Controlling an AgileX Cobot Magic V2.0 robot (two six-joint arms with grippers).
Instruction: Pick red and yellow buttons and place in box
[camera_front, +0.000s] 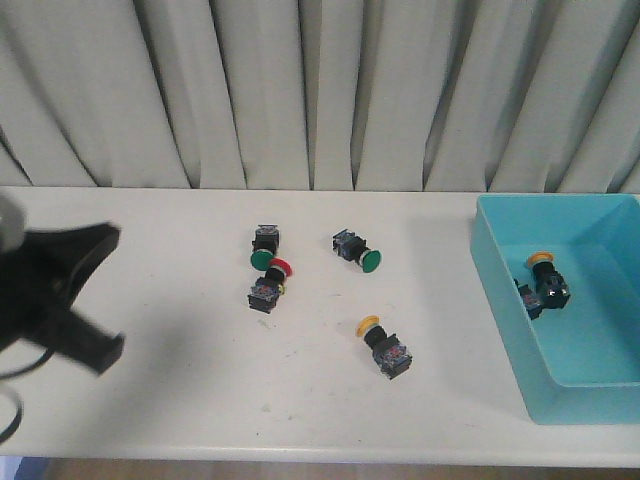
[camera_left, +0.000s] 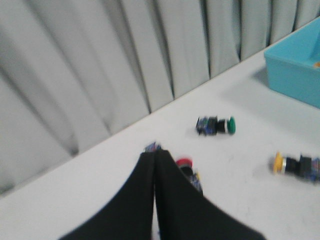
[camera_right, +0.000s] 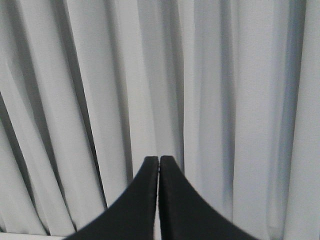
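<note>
Left gripper pressed closed and empty, raised over the table's left side; right gripper likewise closed, facing only curtain. On the white table: a red-capped button on a black body, touching a green-capped button; a yellow-capped button lies apart, nearer the light-blue plastic box, which already holds one yellow button. Likely next: open the left jaws wide, descend on the red one's black body, avoid nudging its green neighbour.

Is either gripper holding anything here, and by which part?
Nothing. The left gripper and right gripper are both shut with nothing between their fingers.
</note>
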